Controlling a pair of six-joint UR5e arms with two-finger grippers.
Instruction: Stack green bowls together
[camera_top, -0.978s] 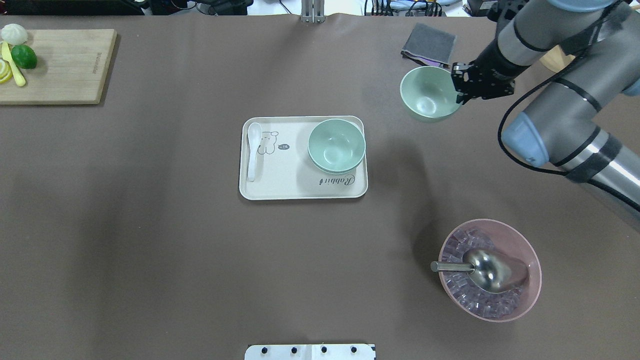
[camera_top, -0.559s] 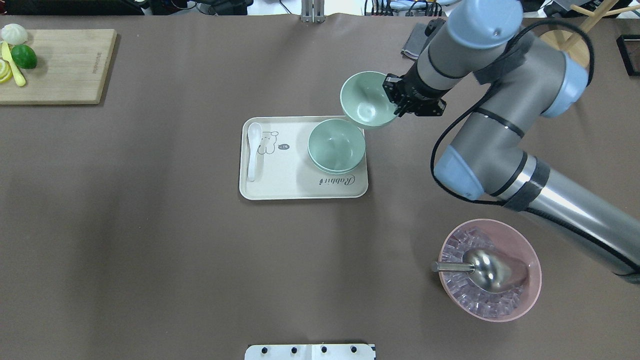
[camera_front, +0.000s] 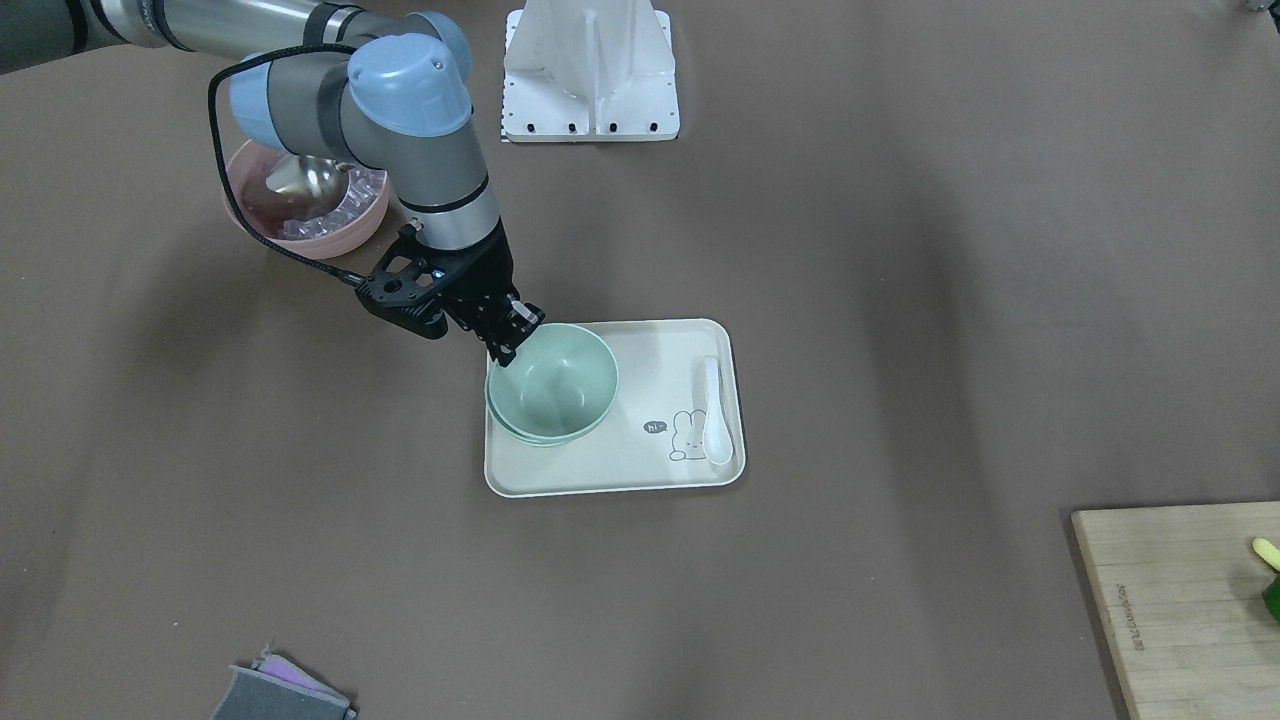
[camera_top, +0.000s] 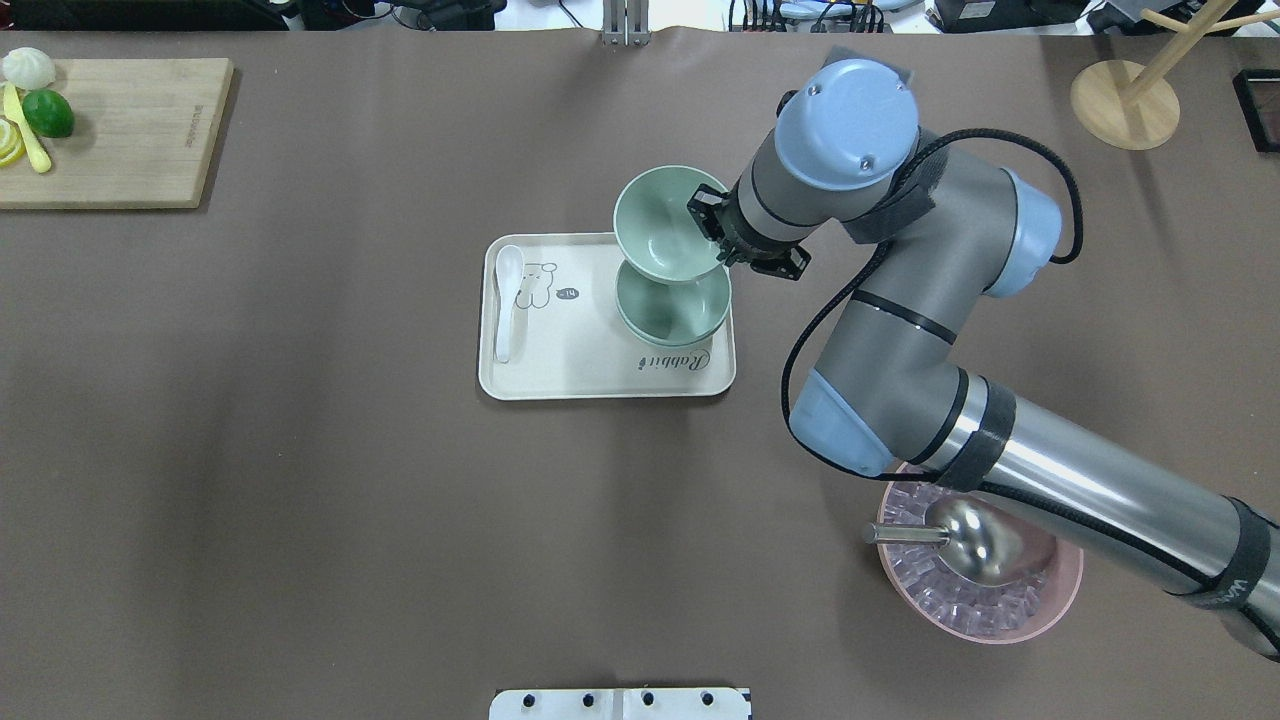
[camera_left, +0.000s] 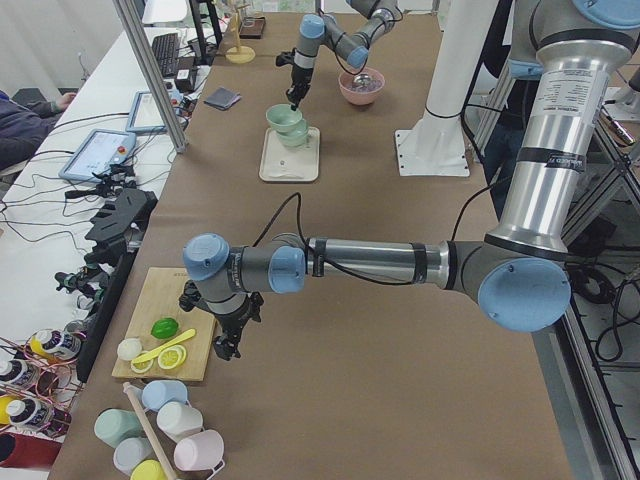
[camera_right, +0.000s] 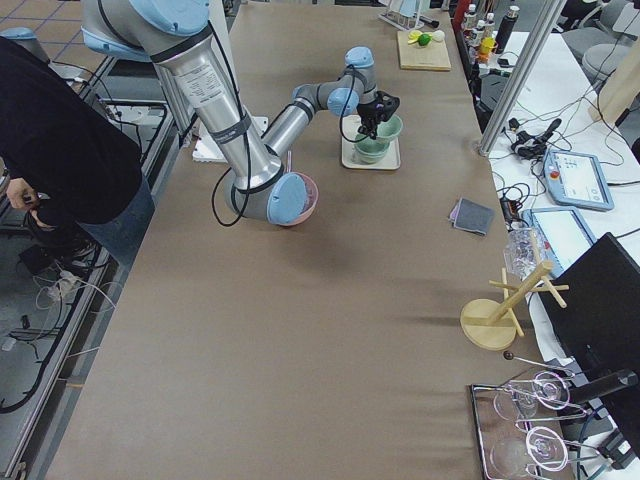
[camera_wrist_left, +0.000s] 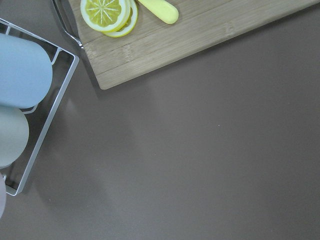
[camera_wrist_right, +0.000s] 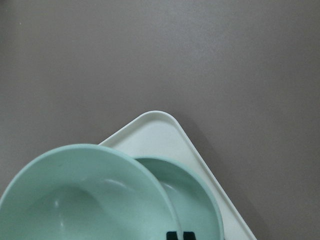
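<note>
My right gripper (camera_top: 712, 232) is shut on the rim of one pale green bowl (camera_top: 662, 222) and holds it just above the other two green bowls (camera_top: 675, 310). Those two sit nested on the right part of the cream tray (camera_top: 560, 385). In the front-facing view the held bowl (camera_front: 553, 380) lies almost over the stack (camera_front: 520, 430), with the gripper (camera_front: 505, 345) at its rim. The right wrist view shows the held bowl (camera_wrist_right: 85, 200) over the lower bowl (camera_wrist_right: 197, 200). My left gripper (camera_left: 225, 345) shows only in the exterior left view, by the cutting board; it is open.
A white spoon (camera_top: 507, 300) lies on the tray's left side. A pink bowl (camera_top: 960, 600) with ice and a metal scoop stands at the near right under my right arm. A cutting board (camera_top: 130, 130) with lime and lemon is far left. A wooden stand (camera_top: 1125, 105) is far right.
My right gripper has carried the green bowl leftward from the table's far right to a spot above the two bowls on the tray.
</note>
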